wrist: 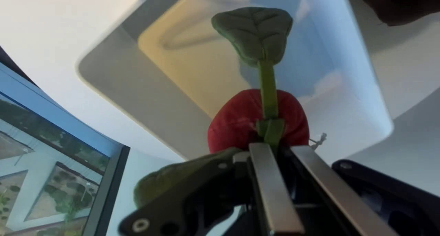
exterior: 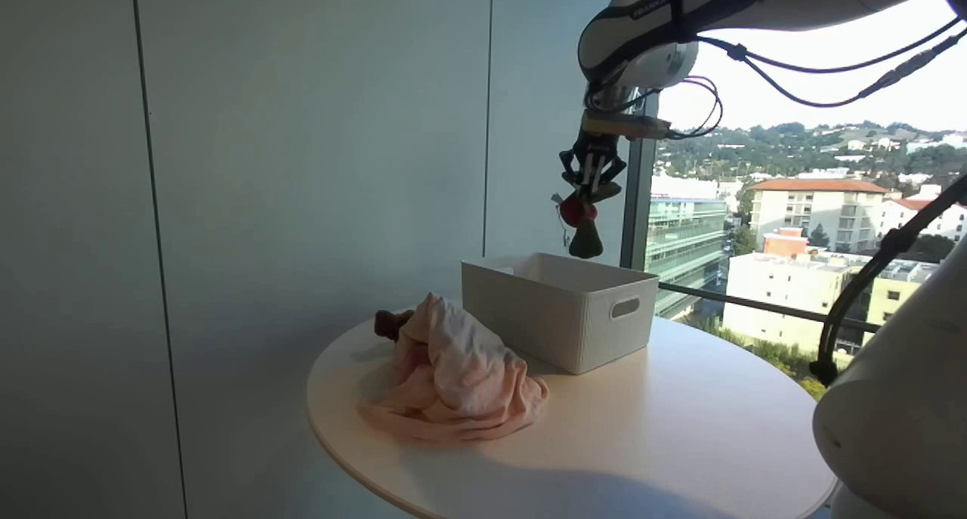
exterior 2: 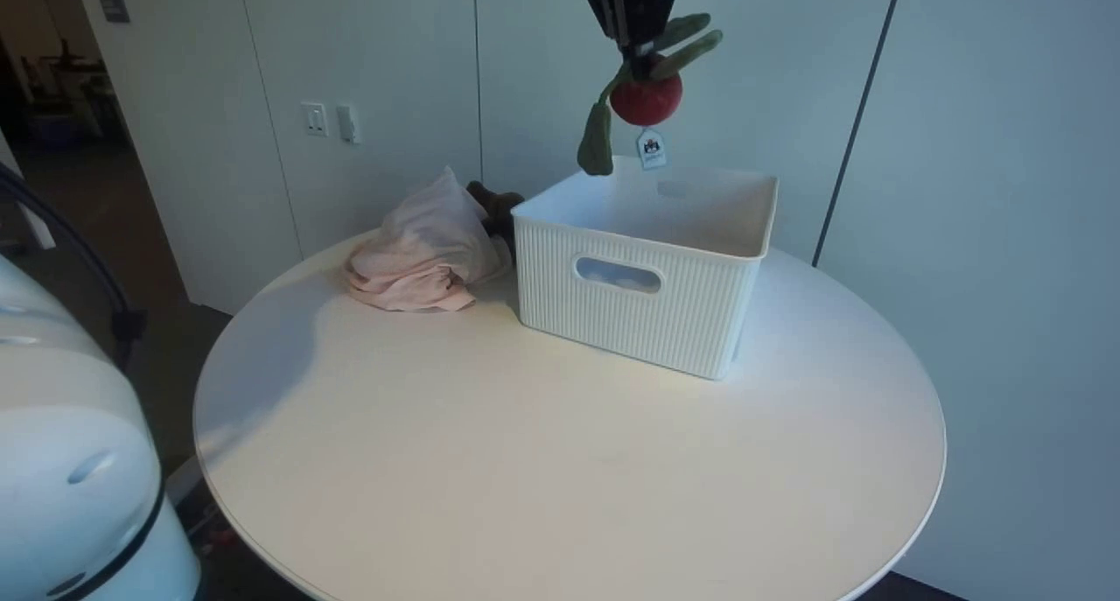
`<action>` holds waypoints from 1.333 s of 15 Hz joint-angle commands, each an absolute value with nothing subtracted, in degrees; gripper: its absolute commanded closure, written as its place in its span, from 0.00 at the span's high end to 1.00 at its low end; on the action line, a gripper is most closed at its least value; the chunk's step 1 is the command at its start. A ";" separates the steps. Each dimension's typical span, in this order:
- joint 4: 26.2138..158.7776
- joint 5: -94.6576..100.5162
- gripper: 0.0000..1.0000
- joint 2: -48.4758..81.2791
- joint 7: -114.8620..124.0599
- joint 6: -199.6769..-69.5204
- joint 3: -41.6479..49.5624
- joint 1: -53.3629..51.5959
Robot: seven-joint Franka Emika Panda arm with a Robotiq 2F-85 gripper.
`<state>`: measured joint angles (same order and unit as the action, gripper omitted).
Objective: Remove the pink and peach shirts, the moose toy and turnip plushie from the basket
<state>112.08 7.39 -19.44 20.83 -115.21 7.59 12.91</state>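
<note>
My gripper [exterior: 588, 190] is shut on the green stems of the red turnip plushie [exterior 2: 647, 101] and holds it in the air above the basket. The plushie's leaves hang out beside the fingers, and it also shows in the wrist view [wrist: 233, 126]. The white basket [exterior 2: 634, 317] stands on the table; no object shows on the visible part of its floor in the wrist view. A heap of pale pink and peach cloth, the shirts [exterior: 468, 375], lies on the table beside the basket. The brown moose toy [exterior 2: 499, 209] is partly hidden behind the cloth and basket.
The round white table [exterior 2: 560, 461] carries the basket and the cloth heap. A pale panel wall [exterior: 317, 164] rises behind the table. A window [exterior: 793, 202] with a dark frame stands near the basket's side. The white arm base [exterior 2: 70, 443] is at the table's edge.
</note>
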 commanded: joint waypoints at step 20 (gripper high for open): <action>99.18 -32.43 0.66 0.60 -5.85 -95.48 5.63 2.11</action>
